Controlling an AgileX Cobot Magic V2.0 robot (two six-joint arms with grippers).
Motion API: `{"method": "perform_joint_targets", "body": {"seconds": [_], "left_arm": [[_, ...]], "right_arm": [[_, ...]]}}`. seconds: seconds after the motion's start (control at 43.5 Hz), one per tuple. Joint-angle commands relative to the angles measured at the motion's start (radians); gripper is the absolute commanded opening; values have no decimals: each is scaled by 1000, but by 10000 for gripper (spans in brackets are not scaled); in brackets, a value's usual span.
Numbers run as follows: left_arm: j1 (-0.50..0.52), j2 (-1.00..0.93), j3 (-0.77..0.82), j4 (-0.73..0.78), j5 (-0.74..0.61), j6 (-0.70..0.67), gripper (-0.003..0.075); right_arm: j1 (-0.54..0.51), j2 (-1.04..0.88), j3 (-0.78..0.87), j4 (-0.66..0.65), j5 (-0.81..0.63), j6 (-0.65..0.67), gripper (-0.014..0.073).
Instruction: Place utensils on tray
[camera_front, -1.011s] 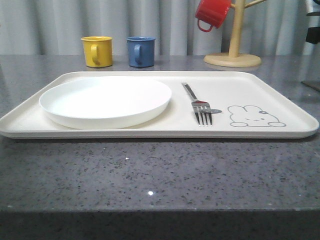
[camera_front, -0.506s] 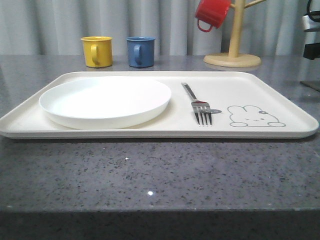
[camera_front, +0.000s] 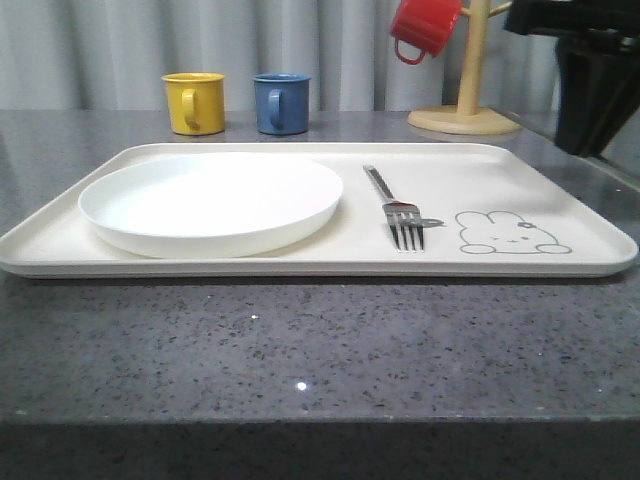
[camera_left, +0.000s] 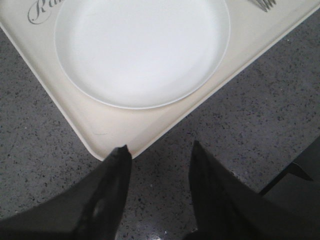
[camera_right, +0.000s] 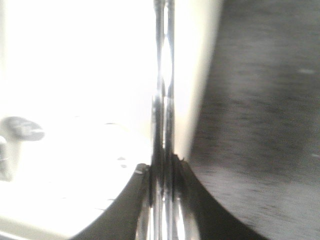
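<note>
The cream-white tray (camera_front: 560, 190) lies across the table with a silver fork (camera_front: 400, 215) on it, beside the rabbit drawing (camera_front: 510, 232). My right gripper (camera_right: 162, 167) is shut on a pair of slim shiny chopsticks (camera_right: 163, 75), which run out over the tray's edge (camera_right: 197, 75). In the front view the right arm (camera_front: 590, 90) hangs dark above the tray's far right corner. My left gripper (camera_left: 160, 150) is open and empty, above the grey table just off a tray corner (camera_left: 125, 132). The fork's tines (camera_left: 265, 4) show at that view's edge.
A round white plate (camera_front: 210, 200) fills the tray's left half. A yellow mug (camera_front: 194, 102) and a blue mug (camera_front: 281, 102) stand behind the tray. A wooden mug tree (camera_front: 466, 110) with a red mug (camera_front: 425, 25) stands at the back right.
The right arm has come into the front view from the right and now hangs over the tray's far right corner. Tray, plate and fork have not moved.
</note>
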Motion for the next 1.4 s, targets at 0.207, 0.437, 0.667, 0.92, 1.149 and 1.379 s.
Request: {"method": "perform_joint_targets", "body": {"seconds": [0.207,0.437,0.667,0.92,1.149,1.379], "left_arm": [[-7,-13,-26,0,-53,-7,284],[-7,-13,-26,0,-53,-7,284],[-7,-13,-26,0,-53,-7,284],[-7,-13,-26,0,-53,-7,284],[-7,-13,-26,0,-53,-7,284],[-7,-13,-26,0,-53,-7,284]], "right_arm": [[109,25,-29,123,-141,141,66],[111,85,-29,180,-177,178,128],[111,61,-29,132,-177,162,307],[94,-123,-29,-92,-112,47,307],[-75,-188,-29,-197,-44,45,307],[-256,-158,-16,-197,-42,-25,307]]}}
